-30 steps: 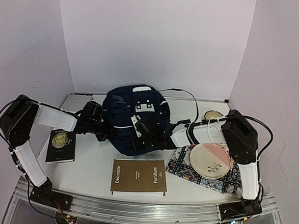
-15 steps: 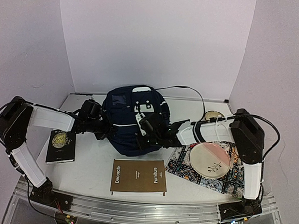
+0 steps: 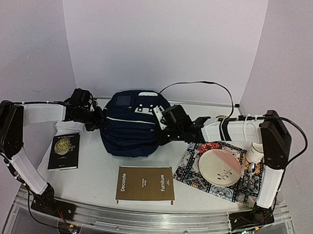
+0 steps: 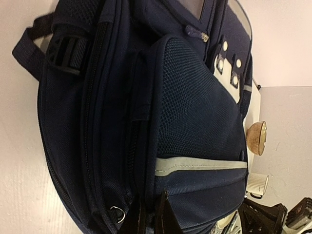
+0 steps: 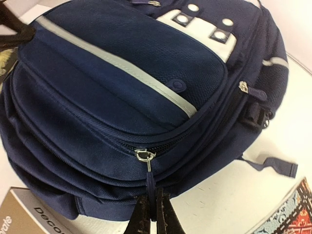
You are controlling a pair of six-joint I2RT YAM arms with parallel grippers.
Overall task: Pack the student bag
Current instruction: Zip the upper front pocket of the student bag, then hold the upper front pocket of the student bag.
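Note:
The student bag [image 3: 129, 130], a dark navy backpack with white trim, lies in the middle of the table. My left gripper [image 3: 98, 121] is at its left side. In the left wrist view the gripper [image 4: 155, 199] is shut on a fold of the bag's side fabric [image 4: 146, 161], below the mesh pocket. My right gripper [image 3: 157, 138] is at the bag's right side. In the right wrist view the gripper [image 5: 155, 196] is shut on the dark pull tab [image 5: 151, 181] that hangs from a silver zip slider [image 5: 145, 155]. The zip is open a little behind the slider.
A black book [image 3: 63, 150] lies left of the bag. A brown book [image 3: 145, 183] lies in front of it. A patterned cloth [image 3: 193, 167] with a pink plate [image 3: 220, 167] lies at the right, with a white cup [image 3: 257, 150] and a small wooden bowl [image 3: 221, 119] nearby.
The left gripper has pulled left and back, the right gripper right. The bag has turned and shifted a little left between them. The white cup now shows at the right.

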